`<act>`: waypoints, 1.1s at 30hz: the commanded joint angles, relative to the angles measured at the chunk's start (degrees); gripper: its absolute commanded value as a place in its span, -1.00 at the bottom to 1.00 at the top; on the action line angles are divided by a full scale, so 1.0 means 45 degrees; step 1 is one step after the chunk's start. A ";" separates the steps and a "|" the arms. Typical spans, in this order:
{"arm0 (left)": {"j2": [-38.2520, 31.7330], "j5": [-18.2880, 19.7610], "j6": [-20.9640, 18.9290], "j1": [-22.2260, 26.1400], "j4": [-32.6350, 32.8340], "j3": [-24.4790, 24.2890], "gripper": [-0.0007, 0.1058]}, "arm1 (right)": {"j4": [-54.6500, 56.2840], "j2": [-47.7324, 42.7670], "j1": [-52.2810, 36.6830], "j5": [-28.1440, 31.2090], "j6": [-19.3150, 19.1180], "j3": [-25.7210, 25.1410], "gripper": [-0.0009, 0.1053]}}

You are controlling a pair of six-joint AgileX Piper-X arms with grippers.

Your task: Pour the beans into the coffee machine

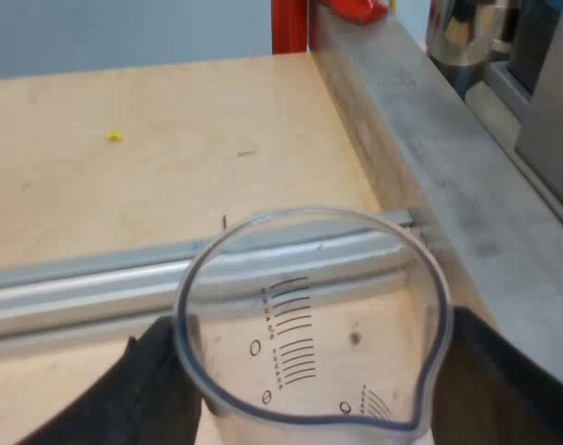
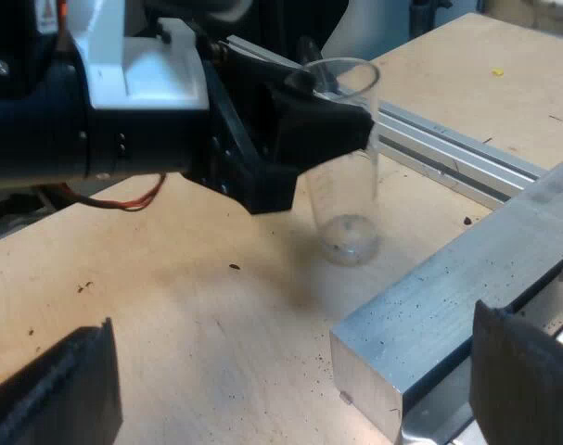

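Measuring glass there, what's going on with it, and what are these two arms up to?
The left gripper holds the measuring glass near its rim, upright over the wooden table; I can't tell whether it is lifted or resting there. The glass looks empty, with no beans in it. The right gripper hangs open close by, holding nothing, next to a grey metal beam.

A measuring glass (image 1: pixel 311 320) in left hand (image 1: pixel 320 382), near rail (image 1: pixel 95 289)

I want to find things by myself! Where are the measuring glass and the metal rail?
measuring glass (image 1: pixel 309 320): left wrist view, on its clear wall by the printed marks.
metal rail (image 1: pixel 82 292): left wrist view, on its grey top face.
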 commanded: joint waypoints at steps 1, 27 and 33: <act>0.0165 0.0907 0.0020 -0.0057 -0.0514 -0.0053 -0.15 | -0.0132 -0.0033 0.0038 0.0029 -0.0032 -0.0032 0.48; -0.1597 0.0679 0.0557 -0.0057 0.5890 -0.0022 0.14 | -0.0090 -0.0033 0.0002 0.0003 -0.0056 -0.0032 0.48; -0.3329 0.0430 0.0474 -0.0057 0.7269 -0.0022 0.14 | 0.1023 -0.0768 0.0002 0.0158 -0.0953 -0.0113 0.48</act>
